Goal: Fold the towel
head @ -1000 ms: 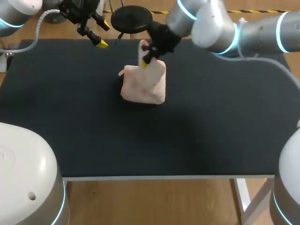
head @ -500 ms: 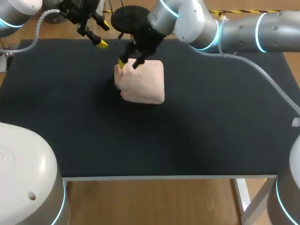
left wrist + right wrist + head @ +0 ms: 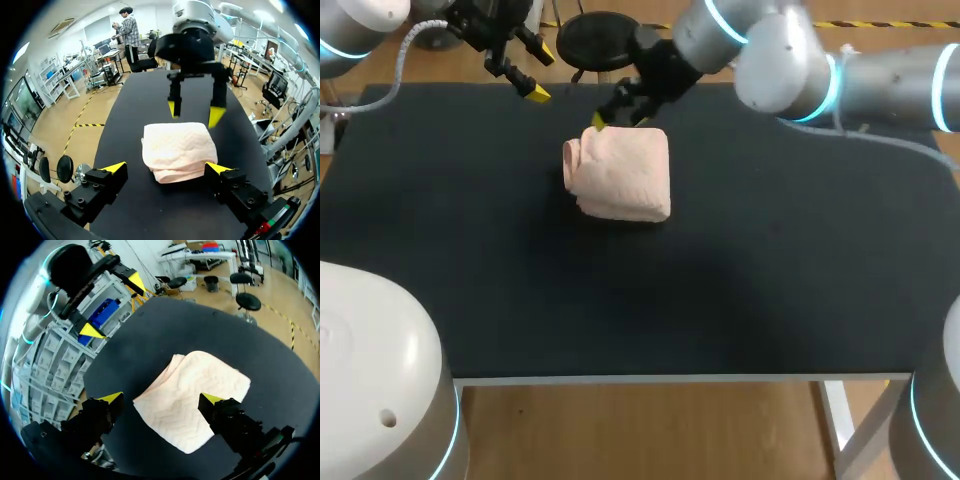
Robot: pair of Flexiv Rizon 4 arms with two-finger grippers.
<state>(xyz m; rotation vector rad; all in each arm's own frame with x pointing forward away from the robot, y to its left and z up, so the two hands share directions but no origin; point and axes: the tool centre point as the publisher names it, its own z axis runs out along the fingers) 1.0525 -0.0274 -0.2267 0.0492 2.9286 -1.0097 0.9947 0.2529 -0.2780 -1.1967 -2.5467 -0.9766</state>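
Covering nearly the whole head view, the black table (image 3: 740,280) lies bare across its near half and out toward both side edges, so the widest open surface is in front of and to the right of the work. My right arm (image 3: 790,65) comes in from the far right corner and reaches past the middle. My left arm (image 3: 360,25) sits at the far left corner, over the table's back edge.

The towel (image 3: 620,175), pale pink and folded into a thick, roughly square bundle, rests on the far half of the table, a little left of centre and well in from every edge. Its layered, rolled edge faces left in the head view.

The right gripper (image 3: 617,118) hangs just over the towel's far edge with its yellow-tipped fingers spread and nothing between them. From the left wrist view, the right gripper (image 3: 194,112) points down at that edge, and whether a tip touches the cloth cannot be told. In its own view the right gripper (image 3: 161,398) straddles the towel (image 3: 192,390) lying below it.

The left gripper (image 3: 542,72) is wide open and empty, well apart from the towel, which lies ahead of it (image 3: 179,150).
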